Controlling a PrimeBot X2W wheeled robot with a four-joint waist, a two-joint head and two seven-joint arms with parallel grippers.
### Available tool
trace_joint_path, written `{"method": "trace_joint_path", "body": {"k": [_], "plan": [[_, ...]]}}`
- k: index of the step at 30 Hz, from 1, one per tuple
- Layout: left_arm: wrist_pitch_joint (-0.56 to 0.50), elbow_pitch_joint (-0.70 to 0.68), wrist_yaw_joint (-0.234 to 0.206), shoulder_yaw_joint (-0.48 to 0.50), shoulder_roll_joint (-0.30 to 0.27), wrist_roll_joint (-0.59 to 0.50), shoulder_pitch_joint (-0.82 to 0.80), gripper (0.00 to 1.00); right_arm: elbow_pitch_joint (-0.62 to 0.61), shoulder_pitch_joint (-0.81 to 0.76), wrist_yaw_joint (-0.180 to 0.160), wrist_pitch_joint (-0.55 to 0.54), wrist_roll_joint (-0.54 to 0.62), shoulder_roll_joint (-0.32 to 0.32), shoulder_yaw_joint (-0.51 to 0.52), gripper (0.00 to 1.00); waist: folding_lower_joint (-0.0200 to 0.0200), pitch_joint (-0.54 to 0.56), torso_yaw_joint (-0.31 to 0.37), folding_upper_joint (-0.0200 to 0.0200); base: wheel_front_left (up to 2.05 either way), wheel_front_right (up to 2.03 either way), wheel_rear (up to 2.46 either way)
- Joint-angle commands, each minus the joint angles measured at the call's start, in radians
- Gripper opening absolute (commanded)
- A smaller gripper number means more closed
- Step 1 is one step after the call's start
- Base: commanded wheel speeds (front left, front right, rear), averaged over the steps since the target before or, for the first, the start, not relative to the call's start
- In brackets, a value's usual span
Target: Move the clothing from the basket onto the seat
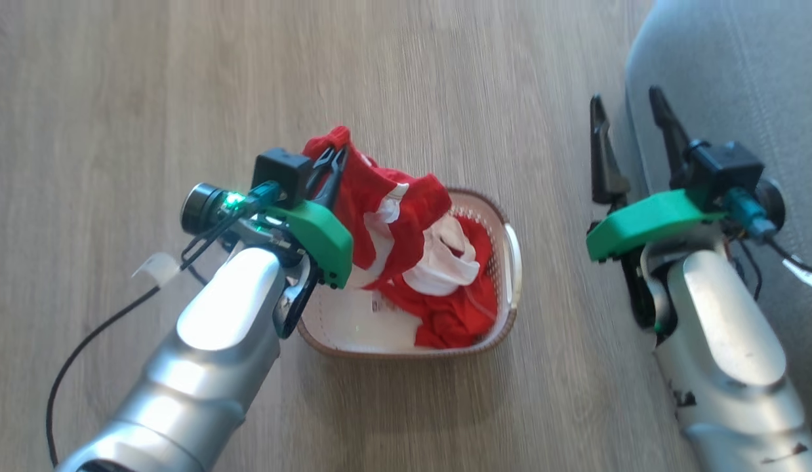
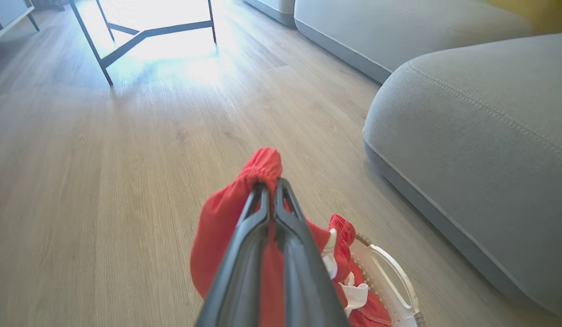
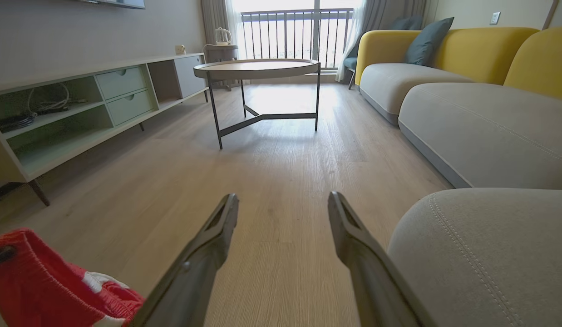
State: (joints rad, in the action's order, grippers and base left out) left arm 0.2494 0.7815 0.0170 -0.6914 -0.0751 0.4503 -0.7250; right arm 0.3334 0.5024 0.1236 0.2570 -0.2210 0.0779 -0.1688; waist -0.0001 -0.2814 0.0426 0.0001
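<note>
**Desk:** What does the left gripper (image 1: 334, 154) have?

**Photographer:** Its fingers are pressed together on a fold of the red clothing (image 1: 393, 216), held above the basket (image 1: 511, 262). The rest of the cloth hangs down into the basket, a white-trimmed heap against its right wall.

**Desk:** How many garments?

**Photographer:** Cannot tell, because the folds run together. The left arm covers the basket's left rim and the raised cloth hides the far-left corner. A label on the basket's bottom is partly covered.

**Desk:** And the right gripper (image 1: 626, 98)?

**Photographer:** Spread wide and holding nothing. One finger is over the floor (image 1: 183, 98) and the other is at the seat's (image 1: 727, 78) edge, well right of the basket.

**Desk:** How much of the seat shows?

**Photographer:** From the head, a grey stitched corner, cut off at the top and right. From the left wrist, the basket is cut off at the bottom edge, with one white handle showing, and the fingers cover part of the cloth.
</note>
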Motion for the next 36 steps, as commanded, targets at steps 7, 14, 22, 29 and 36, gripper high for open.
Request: {"method": "trace_joint_path", "body": {"k": [7, 14, 22, 29, 36], "plan": [[0.012, -0.105, -0.006, 0.103, -0.028, -0.022, 0.02, 0.0, -0.003, -0.046, 0.007, 0.005, -0.02, 0.005, -0.044, 1.0, 0.0001, 0.106, -0.02, -0.0001, 0.0, 0.0, 0.0], [0.012, -0.188, -0.003, 0.153, -0.029, -0.04, 0.031, 0.0, 0.011, -0.084, 0.007, 0.005, -0.033, 0.006, -0.056, 1.0, 0.0001, 0.153, -0.026, -0.0001, 0.0, 0.0, 0.0], [0.012, -0.284, 0.002, 0.176, -0.033, -0.06, 0.008, 0.0, 0.018, -0.118, 0.007, 0.005, -0.046, 0.004, -0.059, 1.0, 0.0001, 0.187, -0.03, -0.0001, 0.0, 0.0, 0.0], [0.012, -0.342, -0.004, 0.179, -0.031, -0.064, -0.031, 0.0, 0.016, -0.126, 0.007, 0.005, -0.047, 0.0, -0.062, 1.0, 0.0001, 0.184, -0.029, -0.0001, 0.0, 0.0, 0.0], [0.009, -0.38, -0.011, 0.166, -0.019, -0.062, -0.051, 0.0, 0.012, -0.114, 0.007, 0.005, -0.053, -0.005, -0.098, 1.0, 0.0001, 0.172, -0.027, -0.0001, 0.0, 0.0, 0.0]]}}
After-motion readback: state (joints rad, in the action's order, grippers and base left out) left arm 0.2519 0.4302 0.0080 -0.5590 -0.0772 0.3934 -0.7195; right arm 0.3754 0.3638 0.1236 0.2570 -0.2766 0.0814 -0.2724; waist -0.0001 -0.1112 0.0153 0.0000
